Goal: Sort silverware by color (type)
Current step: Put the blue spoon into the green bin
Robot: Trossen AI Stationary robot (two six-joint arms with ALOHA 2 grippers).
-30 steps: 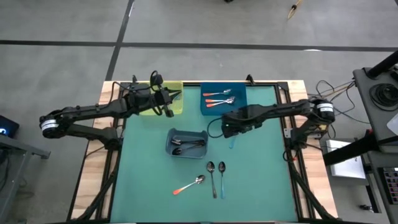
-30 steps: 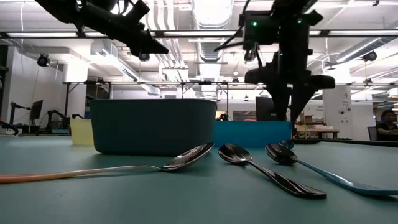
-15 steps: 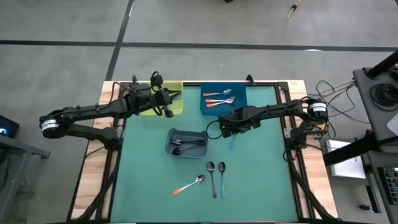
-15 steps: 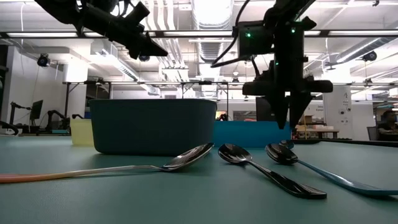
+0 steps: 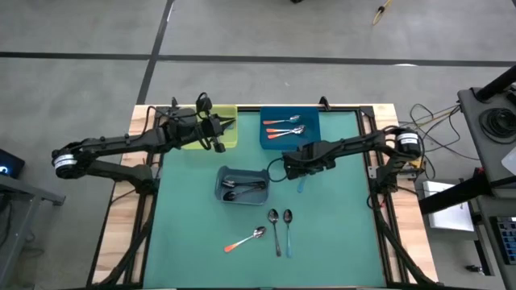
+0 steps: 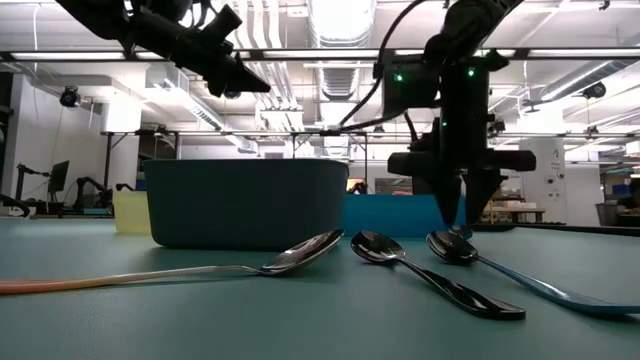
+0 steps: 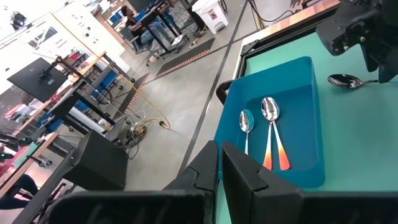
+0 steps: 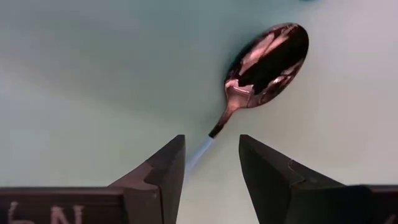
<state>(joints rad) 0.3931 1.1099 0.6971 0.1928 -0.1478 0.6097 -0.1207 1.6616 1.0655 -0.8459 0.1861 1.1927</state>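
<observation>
My right gripper (image 5: 300, 167) hangs open, fingers pointing down, just over a light-blue-handled spoon (image 5: 301, 185) lying flat on the mat. In the right wrist view the fingertips (image 8: 211, 152) stand on either side of the spoon's handle (image 8: 198, 154), near its shiny bowl (image 8: 267, 62), without touching it. My left gripper (image 5: 232, 122) waits shut and empty above the yellow-green bin (image 5: 230, 142). Three more spoons lie near the table's near edge: an orange-handled one (image 5: 246, 239), a dark one (image 5: 275, 229) and a blue-handled one (image 5: 288, 228).
The blue bin (image 5: 310, 141) at the far side holds orange-handled spoons (image 7: 268, 124). The grey bin (image 5: 219, 192) at mid-table holds dark spoons (image 5: 246, 188). Open green mat lies to the right of the right gripper. Beyond the far edge is bare floor.
My right gripper has come down toward the table and drifted slightly toward the left edge, so that its fingertips now hang close over the blue-handled spoon. The spoons have stayed where they were.
</observation>
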